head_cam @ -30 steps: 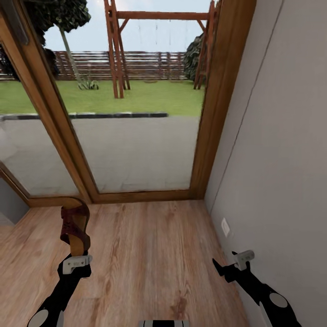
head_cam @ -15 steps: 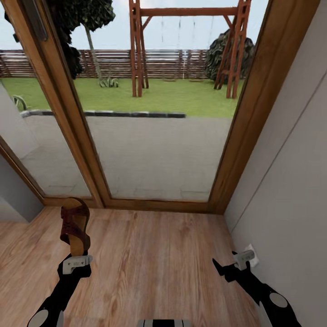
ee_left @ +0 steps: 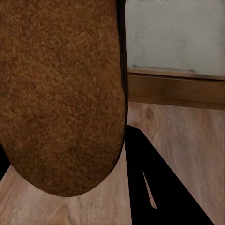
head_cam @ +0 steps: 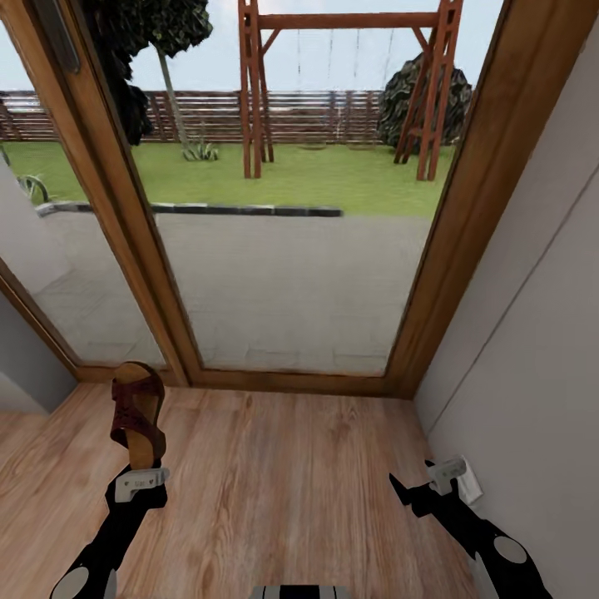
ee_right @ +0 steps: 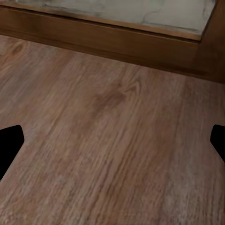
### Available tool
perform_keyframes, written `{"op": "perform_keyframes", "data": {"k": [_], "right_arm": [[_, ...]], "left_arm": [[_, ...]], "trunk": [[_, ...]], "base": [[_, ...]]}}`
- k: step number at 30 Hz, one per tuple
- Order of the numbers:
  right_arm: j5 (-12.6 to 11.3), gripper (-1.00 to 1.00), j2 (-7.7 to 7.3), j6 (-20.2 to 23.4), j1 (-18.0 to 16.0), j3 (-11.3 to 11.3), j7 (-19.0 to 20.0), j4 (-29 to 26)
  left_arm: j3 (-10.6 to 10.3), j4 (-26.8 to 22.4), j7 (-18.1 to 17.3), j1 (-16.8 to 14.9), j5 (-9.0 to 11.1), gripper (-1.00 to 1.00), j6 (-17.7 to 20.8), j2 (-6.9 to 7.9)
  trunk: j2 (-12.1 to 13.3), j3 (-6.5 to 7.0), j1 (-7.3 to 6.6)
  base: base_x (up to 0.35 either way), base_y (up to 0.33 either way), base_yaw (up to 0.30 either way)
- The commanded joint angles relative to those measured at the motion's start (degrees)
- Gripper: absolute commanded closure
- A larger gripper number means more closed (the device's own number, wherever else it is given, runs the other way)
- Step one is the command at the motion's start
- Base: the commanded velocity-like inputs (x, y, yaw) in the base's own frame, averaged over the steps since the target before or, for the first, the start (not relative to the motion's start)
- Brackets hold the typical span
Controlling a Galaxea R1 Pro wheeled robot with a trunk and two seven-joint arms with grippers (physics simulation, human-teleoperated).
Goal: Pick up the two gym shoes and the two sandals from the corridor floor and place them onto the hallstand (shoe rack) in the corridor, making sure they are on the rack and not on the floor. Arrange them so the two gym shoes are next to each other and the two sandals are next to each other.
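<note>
One dark reddish-brown sandal [head_cam: 137, 412] with perforated straps stands upright over the corridor floor [head_cam: 291, 482], toe up, with my left gripper [head_cam: 141, 476] shut on its heel end. In the left wrist view its tan sole [ee_left: 61, 93] is close to the lens, beside one dark finger [ee_left: 159, 187]. My right gripper [head_cam: 420, 478] hangs low at the right, near the wall, open and with nothing in it. In the right wrist view its fingertips [ee_right: 9, 145] are spread wide over bare planks.
A large glass door with a wooden frame [head_cam: 141, 249] stands straight ahead, and a garden lies behind it. A grey wall [head_cam: 532, 333] runs along the right, with a white socket [head_cam: 467, 484] just beside my right gripper. A grey wall corner [head_cam: 25, 366] is at the left.
The whole picture has shifted since a second ago, so the camera has moved; the door now sits more centred. Both arms keep the same pose, and the sandal is still held.
</note>
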Motion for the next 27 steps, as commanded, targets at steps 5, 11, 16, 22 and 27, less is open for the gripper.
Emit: {"op": "perform_keyframes", "data": {"k": [5, 11, 16, 22, 27], "right_arm": [[0.56, -1.0, 0.01, 0.2, -0.02, -0.14, 0.37, -0.09], [0.56, -1.0, 0.03, 0.17, -0.02, -0.14, 0.35, -0.09], [0.56, -1.0, 0.03, 0.17, -0.02, -0.14, 0.33, -0.09], [0.56, -1.0, 0.02, 0.16, -0.02, -0.14, 0.36, -0.1], [0.56, -1.0, 0.03, 0.14, -0.02, -0.14, 0.35, -0.14]], "left_arm": [[0.26, 0.0, -0.38, -0.07, -0.77, 1.0, -0.36, -0.08], [0.26, 0.0, -0.38, -0.07, -0.77, 1.0, -0.36, -0.08], [0.33, 0.0, -0.38, -0.08, -0.7, 1.0, -0.36, -0.07], [0.28, -0.03, -0.38, -0.06, -0.69, 1.0, -0.4, -0.08], [0.26, -0.03, -0.38, -0.06, -0.7, 1.0, -0.42, -0.07]], "trunk": [[-0.02, -0.05, 0.02], [-0.02, -0.05, 0.02], [-0.02, -0.05, 0.02], [-0.02, -0.05, 0.02], [-0.02, -0.05, 0.02]], "base": [[0.328, 0.0, 0.0], [0.338, 0.0, 0.002], [0.339, 0.003, 0.196], [0.339, 0.072, 0.269], [0.278, 0.068, 0.277]]}}
